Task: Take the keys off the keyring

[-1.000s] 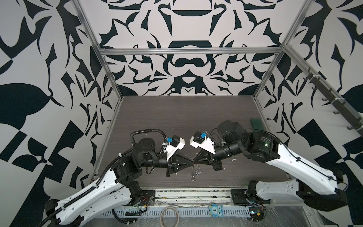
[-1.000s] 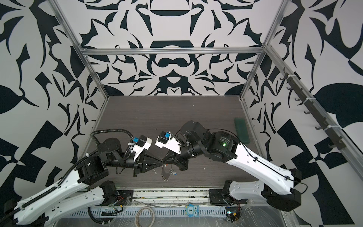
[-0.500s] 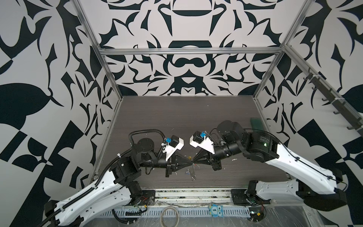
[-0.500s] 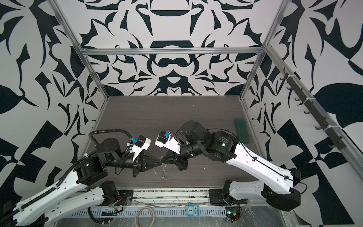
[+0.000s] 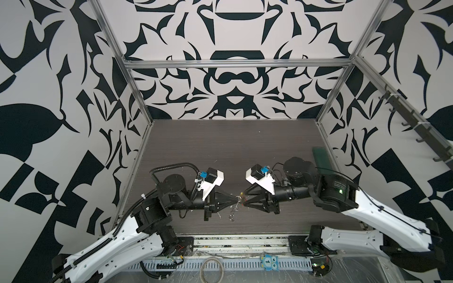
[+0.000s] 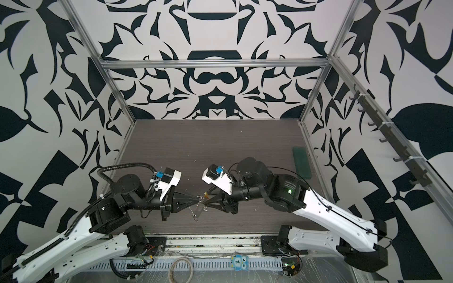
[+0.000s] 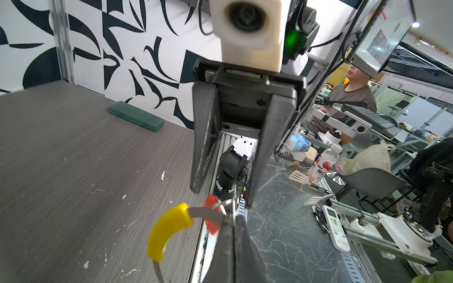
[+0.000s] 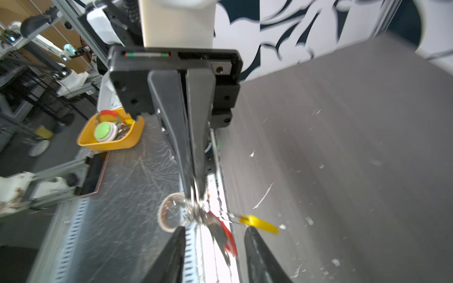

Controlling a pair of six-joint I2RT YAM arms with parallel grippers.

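My left gripper (image 5: 236, 199) (image 6: 199, 199) is shut on the keyring (image 7: 169, 230), pinching its grey band beside the curved yellow section. The loop hangs from the closed tips toward the table in both top views (image 5: 232, 213) (image 6: 196, 212). A red key (image 7: 212, 216) (image 8: 226, 236) dangles at the pinch point, blurred in the right wrist view. My right gripper (image 5: 244, 199) (image 6: 206, 199) (image 8: 215, 229) faces the left one tip to tip and is open, its fingers standing either side of the red key without touching it. The yellow section (image 8: 259, 224) lies just past one finger.
A green case (image 5: 323, 159) (image 6: 302, 161) lies by the right wall. White scraps dot the dark table (image 5: 220, 147). Below the front rail sit a beige hoop (image 5: 212, 270) and a blue tag (image 5: 269, 263). A yellow tray (image 8: 110, 134) stands off the table.
My right gripper has opened and let go of the keyring bundle. The left gripper stayed shut on it, and both arms have drawn apart slightly, the loop hanging from the left tips.
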